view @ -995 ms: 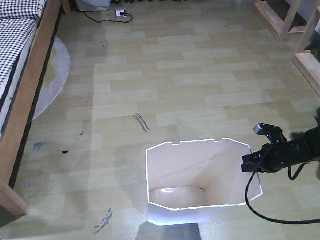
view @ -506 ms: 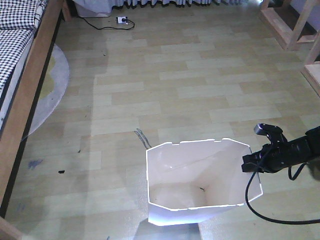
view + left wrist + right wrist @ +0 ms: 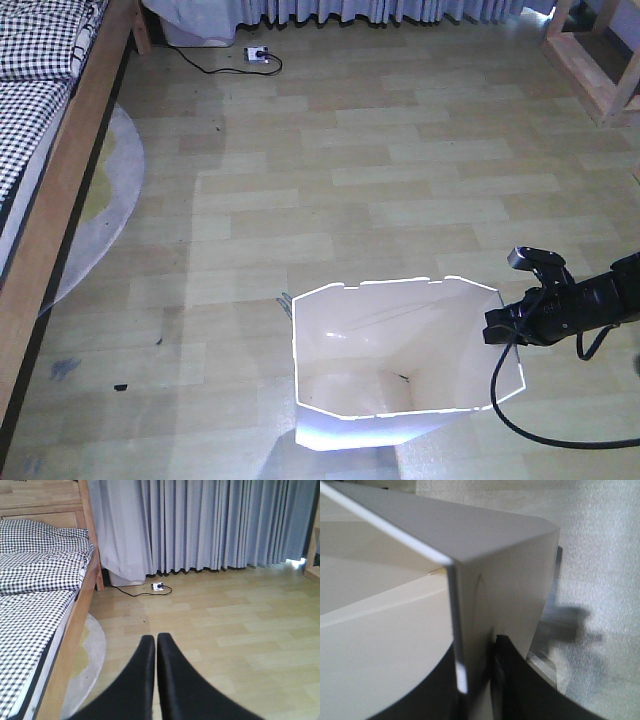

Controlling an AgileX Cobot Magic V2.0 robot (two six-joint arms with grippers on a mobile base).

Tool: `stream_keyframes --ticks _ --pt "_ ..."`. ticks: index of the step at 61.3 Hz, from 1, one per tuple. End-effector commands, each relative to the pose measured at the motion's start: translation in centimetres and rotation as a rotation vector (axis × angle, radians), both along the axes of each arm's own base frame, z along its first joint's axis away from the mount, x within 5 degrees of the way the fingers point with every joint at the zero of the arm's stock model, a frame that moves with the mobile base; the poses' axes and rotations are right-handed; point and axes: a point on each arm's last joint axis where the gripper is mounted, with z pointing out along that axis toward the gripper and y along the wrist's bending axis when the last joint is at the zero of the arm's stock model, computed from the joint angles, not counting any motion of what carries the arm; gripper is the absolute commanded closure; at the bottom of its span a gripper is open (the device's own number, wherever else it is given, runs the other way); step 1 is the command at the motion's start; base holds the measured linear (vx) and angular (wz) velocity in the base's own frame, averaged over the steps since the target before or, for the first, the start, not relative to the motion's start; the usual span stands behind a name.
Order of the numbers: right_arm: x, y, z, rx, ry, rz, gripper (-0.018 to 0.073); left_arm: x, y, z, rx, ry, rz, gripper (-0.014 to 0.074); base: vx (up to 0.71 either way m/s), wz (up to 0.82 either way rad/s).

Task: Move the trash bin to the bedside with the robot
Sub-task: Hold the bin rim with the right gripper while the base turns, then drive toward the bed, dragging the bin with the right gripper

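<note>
The white trash bin (image 3: 345, 350) is held up off the floor at the bottom centre of the front view, its faceted rim up and cream inside showing. My right gripper (image 3: 497, 327), black with a trailing cable, is shut on the bin's right rim. In the right wrist view one finger sits inside and one outside the bin wall (image 3: 395, 630), clamped at the right gripper (image 3: 475, 647). The bed (image 3: 60, 200) with its wooden frame and checked bedding runs along the left edge, apart from the bin. My left gripper (image 3: 156, 639) is shut on nothing, facing across the room towards the curtains.
A round grey rug (image 3: 115, 190) lies partly under the bed. A power strip with a black cable (image 3: 258, 55) lies by the grey curtains (image 3: 200, 525). Wooden furniture legs (image 3: 590, 60) stand at the top right. Dark scuffs (image 3: 120, 385) mark the floor.
The floor, the bed and the power strip have slid down the front view, and the bed's near corner has left it. The bin and right gripper keep their place in the view.
</note>
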Motion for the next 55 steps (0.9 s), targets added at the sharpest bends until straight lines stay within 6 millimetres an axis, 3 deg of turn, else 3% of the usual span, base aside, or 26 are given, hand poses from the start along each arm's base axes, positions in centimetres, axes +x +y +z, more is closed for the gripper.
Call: stream_keyframes --ticks 1,55 --pt "1.0 1.11 3.39 0.193 -0.066 -0.002 0.0564 0.03 -0.03 0.06 -0.004 -0.063 -0.004 0.0603 0.28 0.06" --pt "1.0 1.11 3.39 0.193 -0.066 -0.002 0.0564 0.03 -0.03 0.06 -0.004 -0.063 -0.004 0.0603 0.3 0.0"
